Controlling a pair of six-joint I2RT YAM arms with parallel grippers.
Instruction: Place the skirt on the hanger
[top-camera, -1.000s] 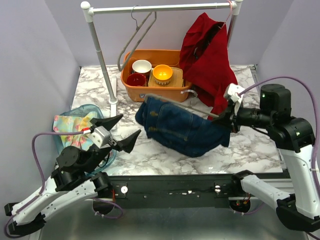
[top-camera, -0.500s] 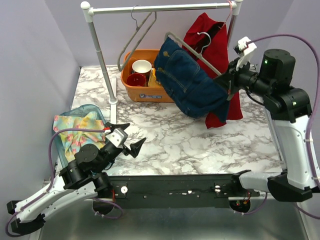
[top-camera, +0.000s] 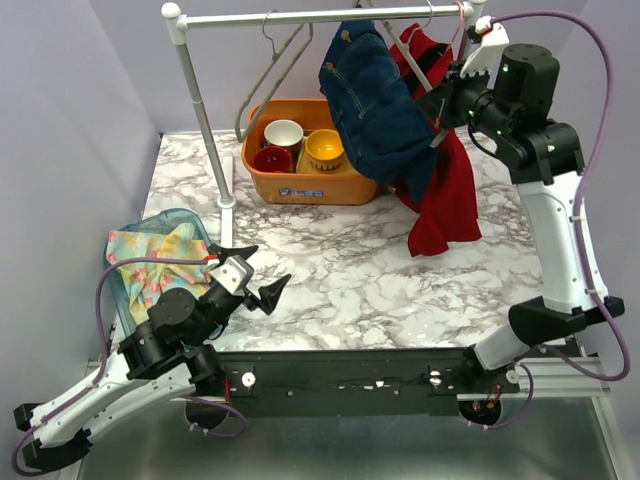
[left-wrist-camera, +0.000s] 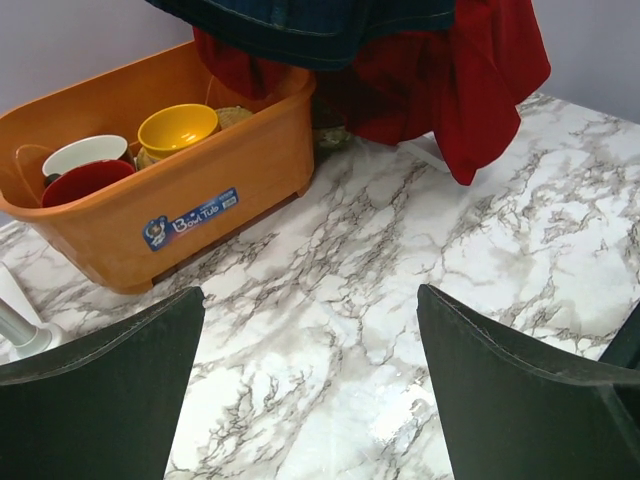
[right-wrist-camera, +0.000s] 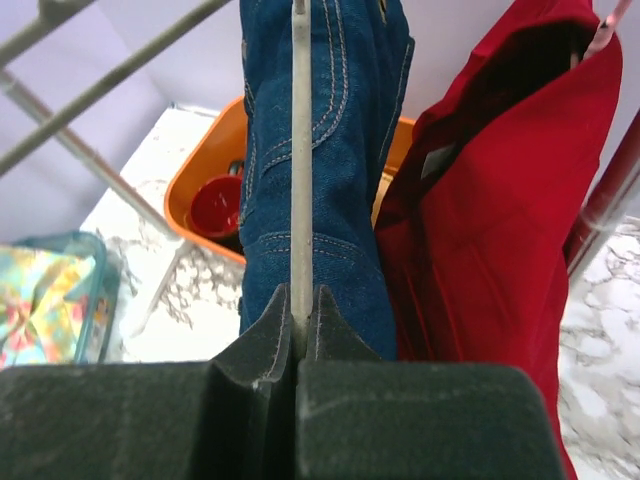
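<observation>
Upper centre, the orange tub (top-camera: 300, 186) holds white (top-camera: 284, 131), red (top-camera: 271, 158) and yellow (top-camera: 325, 148) bowls. My right end effector (right-wrist-camera: 298, 312) is clenched on the hanger (right-wrist-camera: 299, 150) bearing the skirt (top-camera: 372, 110). My left end effector (top-camera: 267, 264) is spread wide over bare desk (top-camera: 400, 285).

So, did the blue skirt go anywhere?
Yes. The skirt rose from near the table, past the orange tub, up to the rail.

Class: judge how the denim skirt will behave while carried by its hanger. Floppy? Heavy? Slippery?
Probably floppy: the denim skirt hangs in folds over the hanger. Likely fairly heavy: thick, stitched fabric. It may slide, since it looks merely draped.
</observation>
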